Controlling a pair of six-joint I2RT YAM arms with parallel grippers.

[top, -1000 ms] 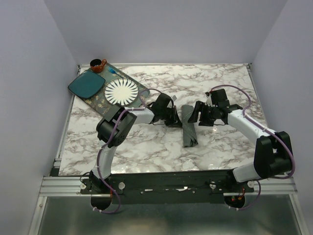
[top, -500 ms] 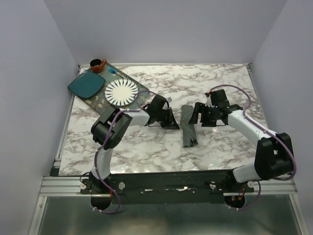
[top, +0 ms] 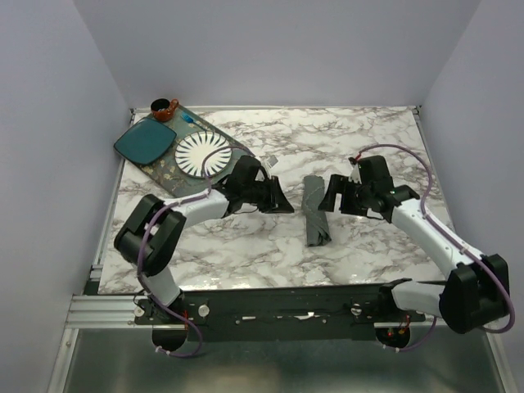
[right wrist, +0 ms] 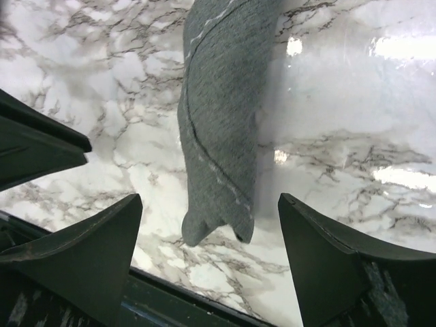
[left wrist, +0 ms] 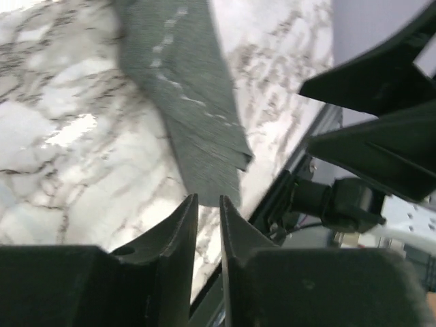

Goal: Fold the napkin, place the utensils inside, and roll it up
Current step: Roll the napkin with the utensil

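Spreading widest is one marble table [top: 246, 254], its far left corner bearing one tray [top: 160, 173] with two plates, a teal square plate [top: 144, 141] and a white ribbed plate [top: 202, 154]. The single napkin [top: 314, 211], a dark grey roll, lies mid-table between two grippers: the right gripper [right wrist: 210, 204] is released, jaws spread wide and empty; the left gripper [left wrist: 208, 204], to its left, has jaws parted by a slit, grasping nothing. One brown cup [top: 164, 108] sits at the tray's far edge.

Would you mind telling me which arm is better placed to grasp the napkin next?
Right, probably. The right gripper sits just beside the napkin with jaws spread wide, its wrist view framing the cloth between its fingers. The left gripper is farther off, jaws only narrowly parted.
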